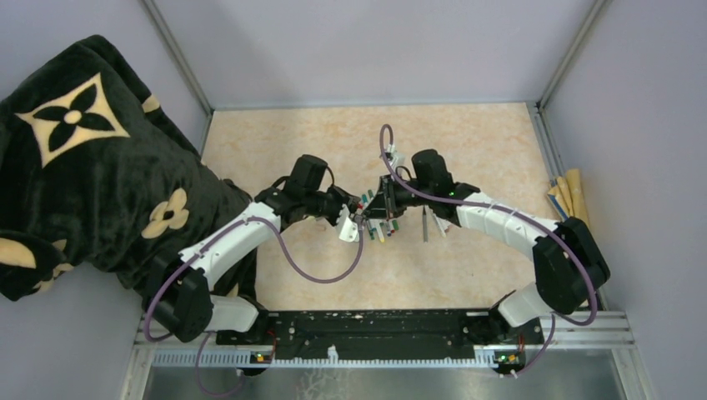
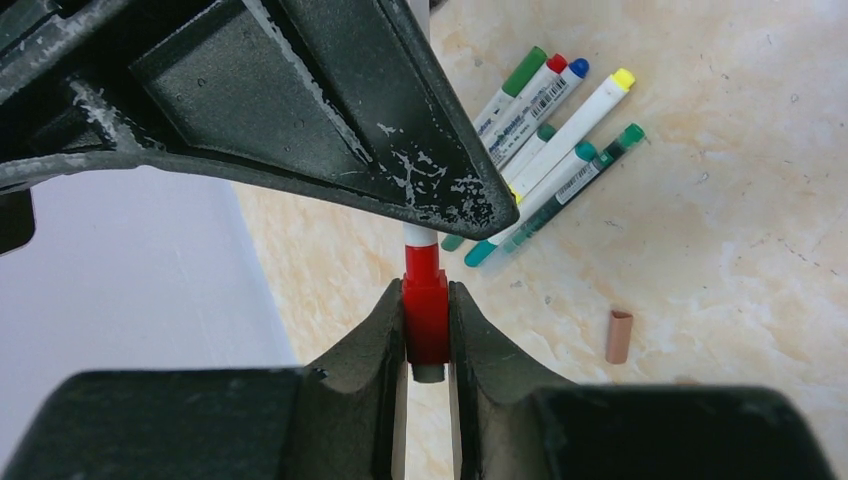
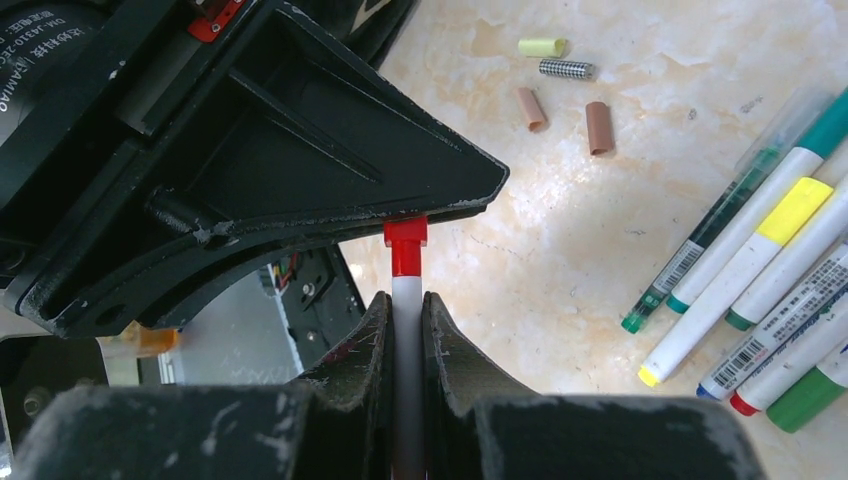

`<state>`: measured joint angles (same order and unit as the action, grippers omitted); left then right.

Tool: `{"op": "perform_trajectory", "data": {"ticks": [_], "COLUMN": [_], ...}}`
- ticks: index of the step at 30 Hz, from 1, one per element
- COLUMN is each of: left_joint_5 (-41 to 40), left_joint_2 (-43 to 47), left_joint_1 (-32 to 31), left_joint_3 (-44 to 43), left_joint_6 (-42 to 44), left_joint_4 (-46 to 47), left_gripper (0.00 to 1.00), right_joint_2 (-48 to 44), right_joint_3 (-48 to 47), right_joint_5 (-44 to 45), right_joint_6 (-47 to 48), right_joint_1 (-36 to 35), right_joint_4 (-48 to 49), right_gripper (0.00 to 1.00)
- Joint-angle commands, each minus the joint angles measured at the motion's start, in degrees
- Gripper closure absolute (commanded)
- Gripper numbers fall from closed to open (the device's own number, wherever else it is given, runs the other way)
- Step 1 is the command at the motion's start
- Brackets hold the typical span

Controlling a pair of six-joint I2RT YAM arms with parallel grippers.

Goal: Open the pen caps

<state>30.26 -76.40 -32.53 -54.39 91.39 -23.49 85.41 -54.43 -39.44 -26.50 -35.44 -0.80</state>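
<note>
Left wrist view: the red cap (image 2: 426, 325) sits clamped between the two fingers of the left hand (image 2: 427, 300), which is closed narrow on it.
Held pen: its white barrel (image 2: 420, 236) comes out of the cap's far end and passes under the other hand's black body.
Right wrist view: the right hand (image 3: 405, 305) is closed tight on the same white barrel, with the red cap poking out past its fingertips.
Cap and barrel: joined, with no gap showing between them.
Place: in the top view both hands meet tip to tip over the middle of the surface (image 1: 467, 150), the pen bridging them above it.
Other pens: the other pens (image 2: 560, 140) lie side by side on the surface just near of the hands, showing green, red, blue, yellow and teal ends.
Loose caps: a yellow cap (image 3: 542, 47), a grey patterned cap (image 3: 566, 68) and two brown caps (image 3: 598, 127) lie close together, apart from the pens.
Left side: a dark blanket (image 1: 83, 167) with cream flowers hangs beside the surface.
</note>
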Motion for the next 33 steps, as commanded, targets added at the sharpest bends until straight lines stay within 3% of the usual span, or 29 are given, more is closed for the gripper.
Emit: {"op": "perform_trajectory", "data": {"ticks": [1, 13, 19, 24, 33], "left_joint_5": [-23.69, -19.75, -7.99, -2.24, -0.48], "left_joint_2": [-1.76, -1.48, -1.5, -6.19, -12.57], "left_joint_1": [10.72, 14.95, 14.95, 14.88, 14.83], "left_joint_3": [1.69, 1.29, -1.46, -2.48, -0.88], "left_joint_6": [2.27, 1.76, -10.7, -19.31, -26.25], "left_joint_4": [-9.56, -11.9, -11.56, -12.16, -9.23], "left_gripper": [1.0, 1.0, 1.0, 0.91, 0.8], "right_joint_2": [-7.77, -17.24, -17.57, -9.61, 2.51], "right_joint_3": [3.33, 7.62, 6.46, 7.13, 6.63], "right_joint_5": [-5.13, -0.9, 26.31, 43.6, 58.05], "right_joint_6": [1.62, -0.71, -3.1, -3.85, -6.22], "right_joint_1": [4.28, 5.04, 4.95, 3.02, -2.23], "right_joint_4": [-18.4, -17.97, -16.62, -10.73, -3.65], "right_gripper": [1.0, 1.0, 1.0, 1.0, 1.0]}}
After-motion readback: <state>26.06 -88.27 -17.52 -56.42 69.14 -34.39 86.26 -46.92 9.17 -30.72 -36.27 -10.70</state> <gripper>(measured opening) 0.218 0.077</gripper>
